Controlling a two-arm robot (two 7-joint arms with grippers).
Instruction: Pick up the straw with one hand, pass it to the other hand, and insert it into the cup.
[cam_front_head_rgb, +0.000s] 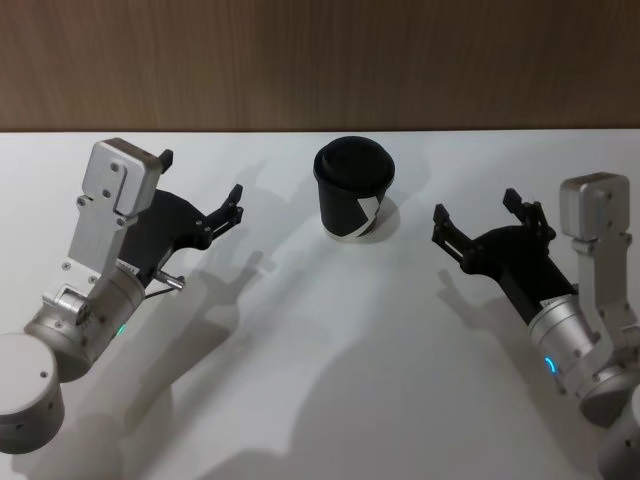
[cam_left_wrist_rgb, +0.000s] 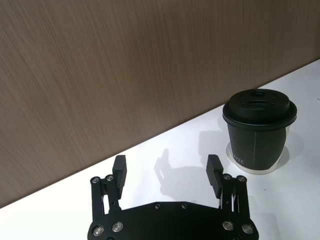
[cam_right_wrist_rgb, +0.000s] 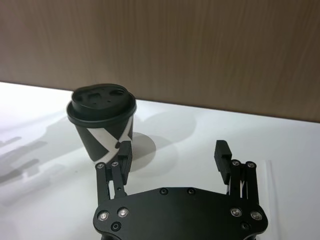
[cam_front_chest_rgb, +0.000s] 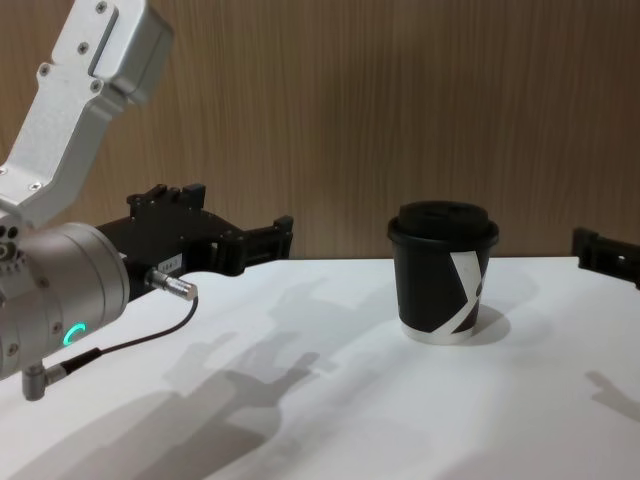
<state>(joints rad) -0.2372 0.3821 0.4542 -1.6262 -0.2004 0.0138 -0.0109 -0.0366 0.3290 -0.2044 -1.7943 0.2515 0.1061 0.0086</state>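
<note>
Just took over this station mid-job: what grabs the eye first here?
The black lidded cup stands upright mid-table, close to the wooden wall. The left gripper and the right gripper flank it, both open and empty, angled toward it above the white table.

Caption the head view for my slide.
Left pincer and right pincer, both open, flank the lidded cup on the table.

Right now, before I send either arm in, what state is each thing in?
Cup: upright, closed.
Lid: seated on the cup, nothing stuck through it.
Left gripper: fingers open, holding nothing, left of the cup.
Right gripper: fingers open, holding nothing, right of the cup.
</note>
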